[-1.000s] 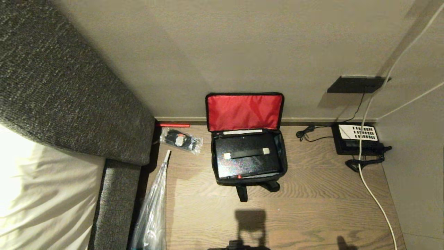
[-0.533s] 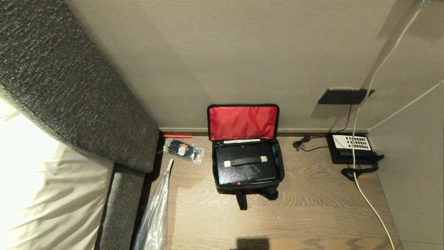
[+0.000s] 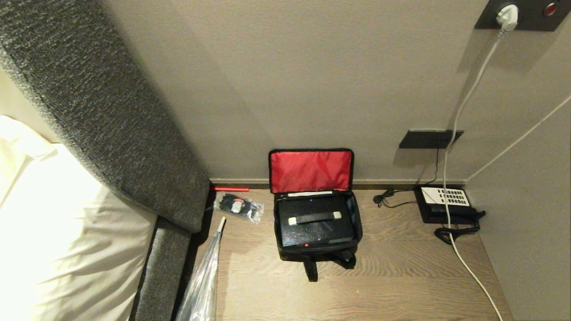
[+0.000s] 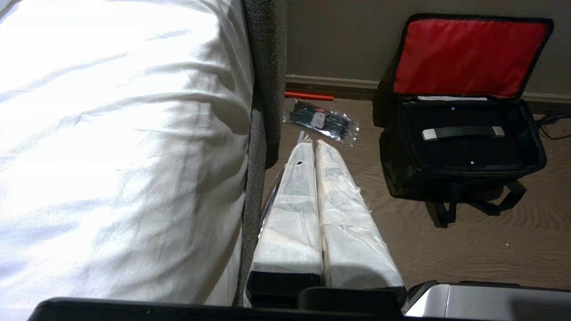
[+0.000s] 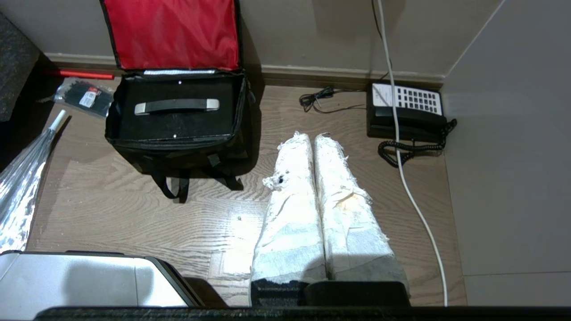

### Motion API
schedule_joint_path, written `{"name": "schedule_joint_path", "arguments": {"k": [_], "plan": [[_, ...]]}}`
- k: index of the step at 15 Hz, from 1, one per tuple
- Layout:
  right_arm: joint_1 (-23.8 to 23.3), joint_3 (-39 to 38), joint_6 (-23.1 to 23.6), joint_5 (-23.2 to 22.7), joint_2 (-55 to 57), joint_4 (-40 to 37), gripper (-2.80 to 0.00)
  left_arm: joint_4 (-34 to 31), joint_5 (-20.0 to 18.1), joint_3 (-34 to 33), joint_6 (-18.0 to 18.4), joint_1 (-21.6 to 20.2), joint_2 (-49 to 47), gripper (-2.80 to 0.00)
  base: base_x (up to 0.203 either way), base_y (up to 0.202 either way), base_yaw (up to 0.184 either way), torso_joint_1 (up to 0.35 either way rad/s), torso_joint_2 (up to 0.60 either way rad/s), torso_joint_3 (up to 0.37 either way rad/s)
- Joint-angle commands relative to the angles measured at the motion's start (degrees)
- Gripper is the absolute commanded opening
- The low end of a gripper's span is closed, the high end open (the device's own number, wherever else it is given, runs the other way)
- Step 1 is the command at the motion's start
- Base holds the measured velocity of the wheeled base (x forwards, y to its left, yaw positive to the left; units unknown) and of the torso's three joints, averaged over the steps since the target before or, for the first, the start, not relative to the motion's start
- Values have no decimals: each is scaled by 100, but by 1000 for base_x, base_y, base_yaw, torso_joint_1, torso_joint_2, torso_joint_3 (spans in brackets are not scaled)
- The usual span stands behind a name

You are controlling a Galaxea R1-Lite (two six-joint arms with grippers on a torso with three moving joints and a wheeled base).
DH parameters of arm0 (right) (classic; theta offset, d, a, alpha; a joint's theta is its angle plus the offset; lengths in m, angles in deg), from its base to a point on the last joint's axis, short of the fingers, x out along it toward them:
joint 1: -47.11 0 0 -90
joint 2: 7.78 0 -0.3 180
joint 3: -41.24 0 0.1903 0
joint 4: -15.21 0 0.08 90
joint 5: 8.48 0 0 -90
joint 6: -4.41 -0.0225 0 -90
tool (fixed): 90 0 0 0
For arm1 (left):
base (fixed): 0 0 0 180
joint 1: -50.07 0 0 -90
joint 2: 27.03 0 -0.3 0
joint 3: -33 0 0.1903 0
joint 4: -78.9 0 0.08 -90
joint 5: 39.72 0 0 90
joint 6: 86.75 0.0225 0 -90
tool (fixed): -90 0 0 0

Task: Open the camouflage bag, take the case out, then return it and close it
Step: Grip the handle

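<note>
Waiting with the bag open and the case inside

Head view: looking down at a wooden floor [image 3: 379, 285] beside a grey padded bed frame [image 3: 111, 125]. The bag [image 3: 317, 247] sits against the wall with its lid flipped up, showing red lining. The case [image 3: 314, 223] lies flat inside it, black, with a long handle capped in silver at each end and a tiny red dot near its front edge. Black straps trail from the bag's front. Neither arm appears in this view. Judging by this, the bag is open; whether the case has been out and returned cannot be told. Closing the lid is left to do.

Left wrist view: the left gripper [image 4: 315, 143] hangs above the floor, its two white-wrapped fingers [image 4: 292, 187] pressed together, holding nothing. The bag [image 4: 401, 165] lies well off to one side of the fingertips and a little beyond them. A clear packet of black ties [image 4: 322, 121] lies just past the tips. White bedding [image 4: 120, 147] fills the other side.

Right wrist view: the right gripper [image 5: 312, 136] hangs likewise, frayed white fingers [image 5: 290, 214] together and empty. The bag [image 5: 134, 151] sits off to one side, beyond the tips, with the case [image 5: 176, 118] seen inside. A black phone [image 5: 408, 111] with a white keypad lies to the other side, a white cable [image 5: 417, 200] running past it.
</note>
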Motion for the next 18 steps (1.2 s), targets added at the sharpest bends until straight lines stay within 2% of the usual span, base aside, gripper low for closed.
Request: {"name": "schedule_joint_path", "arguments": {"k": [1, 14, 18], "plan": [[2, 0, 4, -1, 16, 2, -280, 8, -3, -9, 13, -2, -9, -280, 0, 0, 0, 7, 5, 76], [2, 0, 4, -2, 7, 2, -280, 0, -3, -1, 5, -2, 0, -280, 0, 0, 0, 1, 1, 5], [2, 0, 4, -1, 16, 2, -280, 8, 3, -3, 5, -2, -7, -280, -117, 0, -2, 2, 2, 3]]}}
